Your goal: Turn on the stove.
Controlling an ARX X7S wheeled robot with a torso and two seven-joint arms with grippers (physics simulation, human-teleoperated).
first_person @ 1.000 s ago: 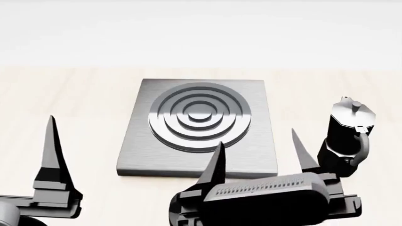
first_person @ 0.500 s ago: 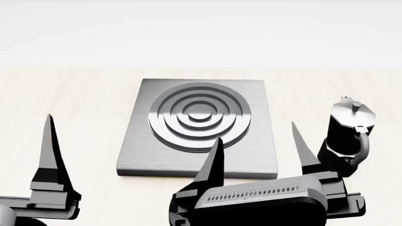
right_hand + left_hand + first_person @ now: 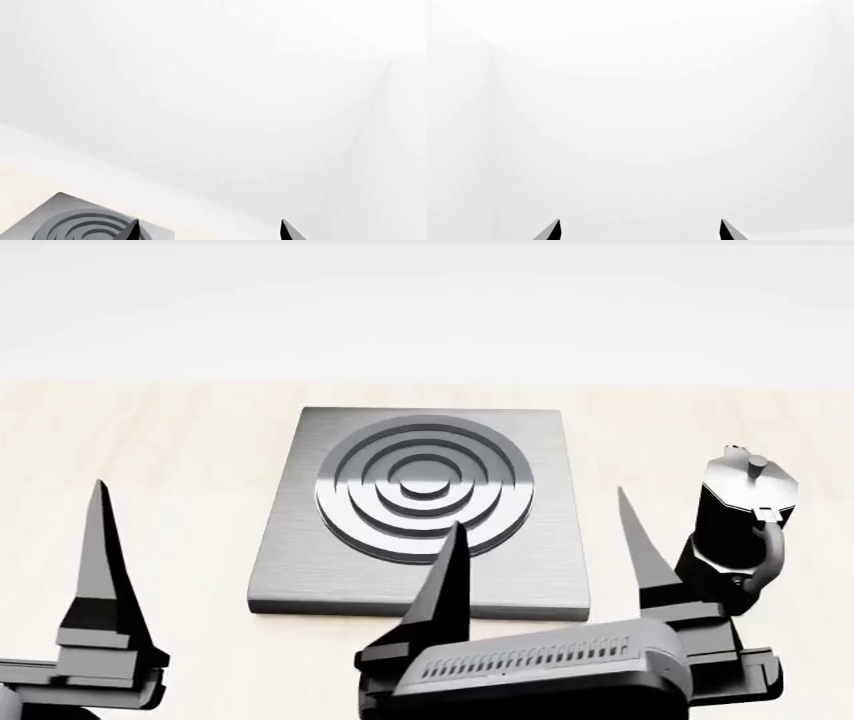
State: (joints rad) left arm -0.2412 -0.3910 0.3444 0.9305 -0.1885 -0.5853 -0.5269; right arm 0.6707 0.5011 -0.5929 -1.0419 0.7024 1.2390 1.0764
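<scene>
The stove (image 3: pixel 424 510) is a flat grey metal slab with raised dark concentric rings, lying mid-table in the head view. Its corner also shows in the right wrist view (image 3: pixel 80 222). The small black knob is not in view. My right gripper (image 3: pixel 541 508) hovers at the slab's near edge, jaws wide apart and empty; it also shows in the right wrist view (image 3: pixel 209 222). My left gripper (image 3: pixel 640 222) is open and empty, facing a blank white wall. Only one of its fingers (image 3: pixel 104 570) shows in the head view, left of the stove.
A black faceted moka pot (image 3: pixel 741 530) stands right of the stove, close beside my right gripper's outer finger (image 3: pixel 643 555). The pale wooden tabletop (image 3: pixel 160 440) runs back to a white wall.
My right gripper's body has sunk slightly in the head view while its fingertips tipped up. My left finger has drifted slightly left. The stove and pot have not moved.
</scene>
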